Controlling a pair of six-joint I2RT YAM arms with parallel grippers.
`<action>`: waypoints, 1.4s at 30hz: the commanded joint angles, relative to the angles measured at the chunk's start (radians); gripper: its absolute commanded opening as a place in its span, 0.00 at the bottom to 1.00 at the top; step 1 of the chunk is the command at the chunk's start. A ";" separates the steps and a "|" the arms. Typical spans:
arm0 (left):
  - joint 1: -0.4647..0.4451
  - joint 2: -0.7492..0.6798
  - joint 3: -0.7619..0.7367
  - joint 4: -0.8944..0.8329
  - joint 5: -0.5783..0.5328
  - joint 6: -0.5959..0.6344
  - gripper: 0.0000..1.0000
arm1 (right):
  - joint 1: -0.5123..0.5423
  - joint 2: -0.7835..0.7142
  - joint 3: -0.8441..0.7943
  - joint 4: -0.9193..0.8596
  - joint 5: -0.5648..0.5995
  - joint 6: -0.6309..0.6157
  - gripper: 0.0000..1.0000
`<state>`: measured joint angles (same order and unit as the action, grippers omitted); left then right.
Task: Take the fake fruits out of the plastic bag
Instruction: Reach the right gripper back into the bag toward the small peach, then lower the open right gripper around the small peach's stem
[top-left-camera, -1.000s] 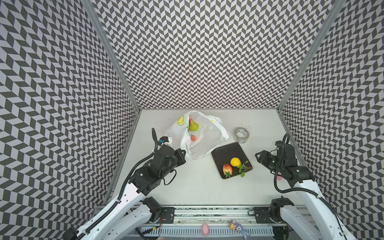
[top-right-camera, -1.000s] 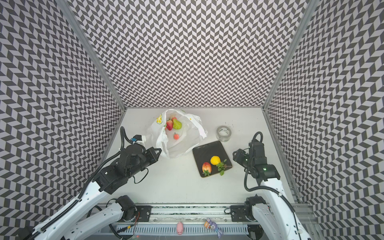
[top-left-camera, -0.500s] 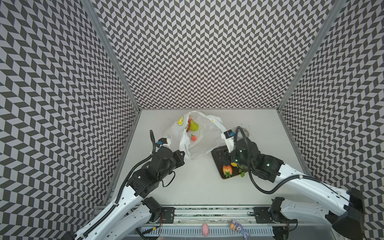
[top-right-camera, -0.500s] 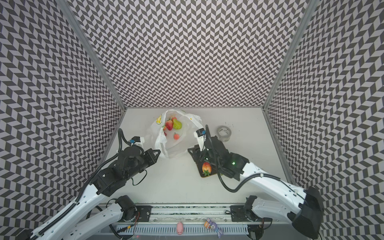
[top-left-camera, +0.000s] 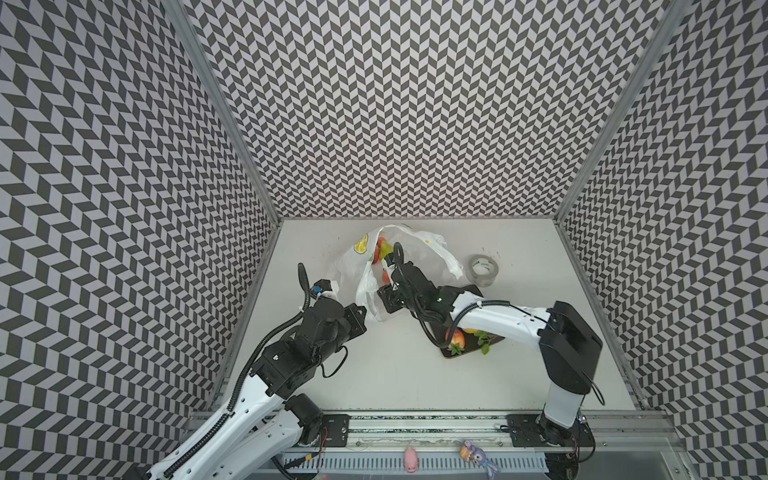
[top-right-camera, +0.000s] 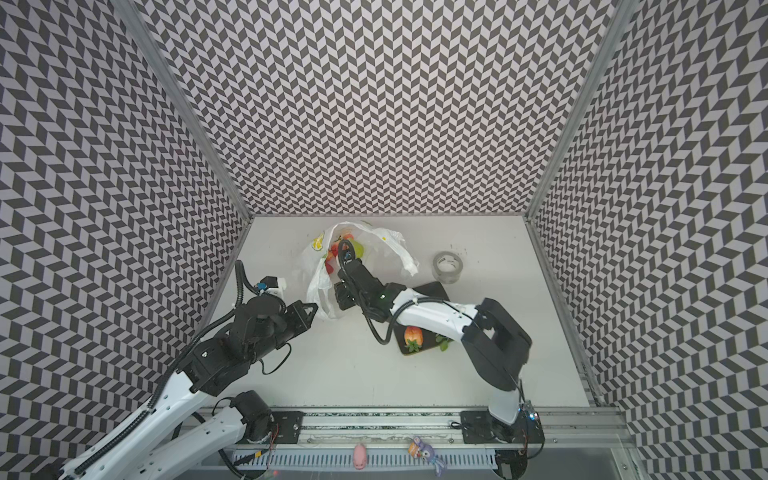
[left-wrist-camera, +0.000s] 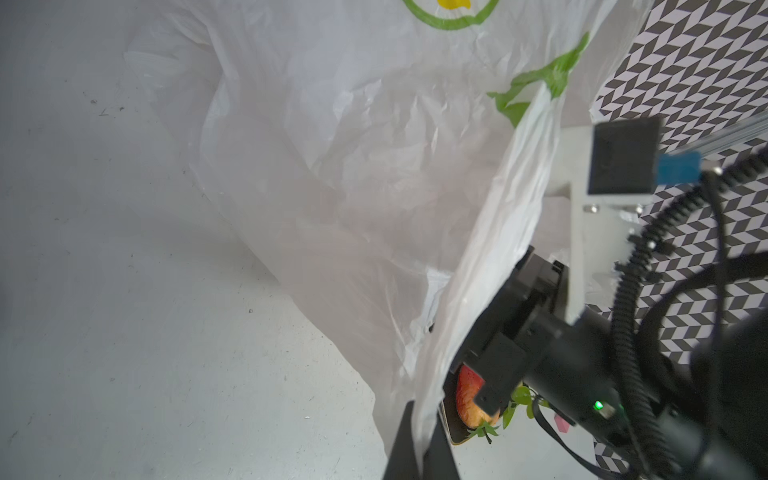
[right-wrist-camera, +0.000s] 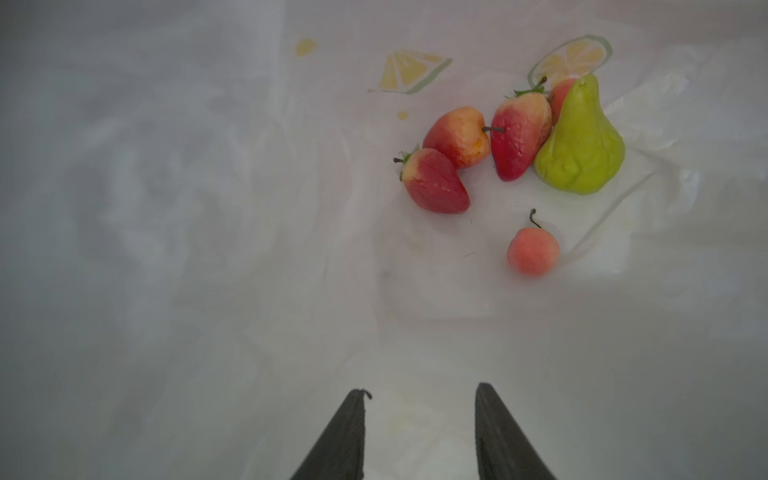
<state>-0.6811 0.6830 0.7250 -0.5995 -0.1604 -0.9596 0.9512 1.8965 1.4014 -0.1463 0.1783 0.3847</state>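
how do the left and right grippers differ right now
The left gripper is shut, pinching an edge of the plastic bag; the right gripper is open and holds nothing. The left gripper sits outside the bag; the right gripper reaches into its mouth, toward the fake fruits. Both work on the same bag.

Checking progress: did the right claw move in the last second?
Yes. The right claw went left, from right of the dark tray to the mouth of the plastic bag.
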 joint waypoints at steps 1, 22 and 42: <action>-0.006 -0.010 -0.016 -0.017 -0.002 0.018 0.00 | -0.009 0.093 0.104 -0.024 0.098 0.097 0.47; -0.006 -0.041 -0.006 -0.035 0.007 0.015 0.00 | -0.104 0.323 0.246 0.089 0.043 0.271 0.57; -0.006 -0.010 0.030 -0.036 0.005 0.032 0.00 | -0.153 0.562 0.534 -0.004 0.063 0.281 0.53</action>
<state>-0.6811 0.6724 0.7185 -0.6189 -0.1440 -0.9352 0.8032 2.4203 1.8885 -0.1452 0.2340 0.6563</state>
